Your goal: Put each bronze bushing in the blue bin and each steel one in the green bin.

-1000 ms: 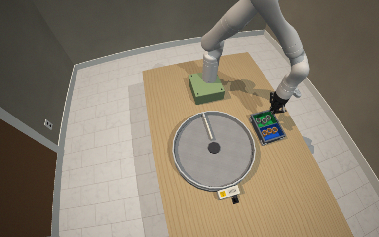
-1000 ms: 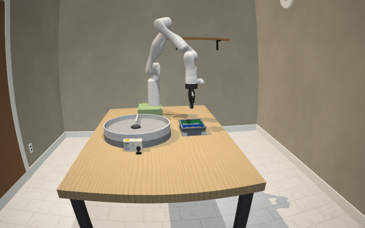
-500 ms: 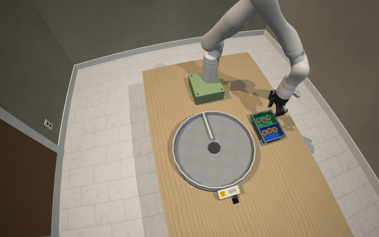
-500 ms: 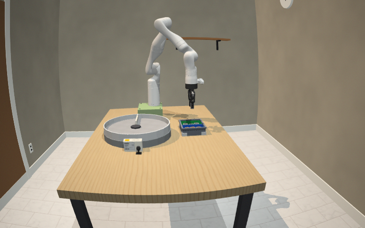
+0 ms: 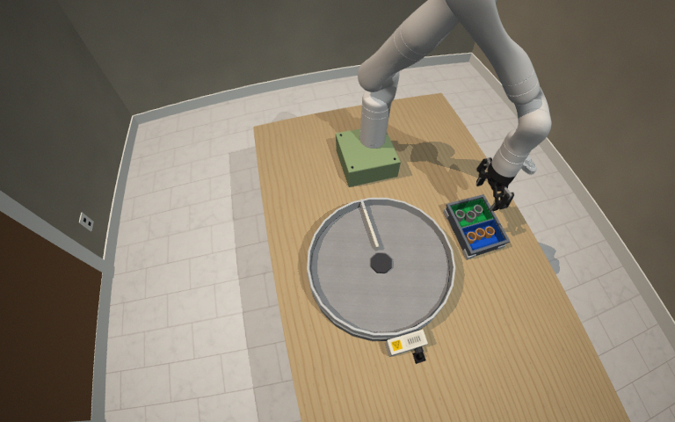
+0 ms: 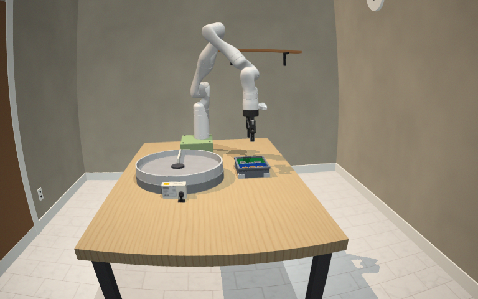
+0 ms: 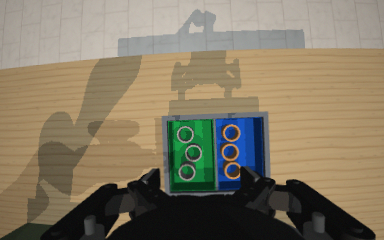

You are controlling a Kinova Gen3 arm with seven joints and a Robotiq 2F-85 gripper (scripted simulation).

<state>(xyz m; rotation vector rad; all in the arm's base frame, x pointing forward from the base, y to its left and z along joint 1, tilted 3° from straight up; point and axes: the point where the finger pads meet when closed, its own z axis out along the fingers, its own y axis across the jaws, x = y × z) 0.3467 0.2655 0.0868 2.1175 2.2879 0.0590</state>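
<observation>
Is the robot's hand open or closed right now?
Open: the hand has its two fingers spread wide apart, with nothing between them.

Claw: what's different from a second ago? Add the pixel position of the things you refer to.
The claw (image 5: 488,195) (image 6: 250,137) (image 7: 199,176) has opened: its fingers have spread apart. Nothing was visibly taken hold of or let go. The arm (image 5: 519,74) (image 6: 229,52) shows no visible shift; the three steel bushings (image 5: 466,215) (image 6: 257,161) (image 7: 186,153) and three bronze bushings (image 5: 476,234) (image 6: 251,166) (image 7: 222,152) stayed put.
</observation>
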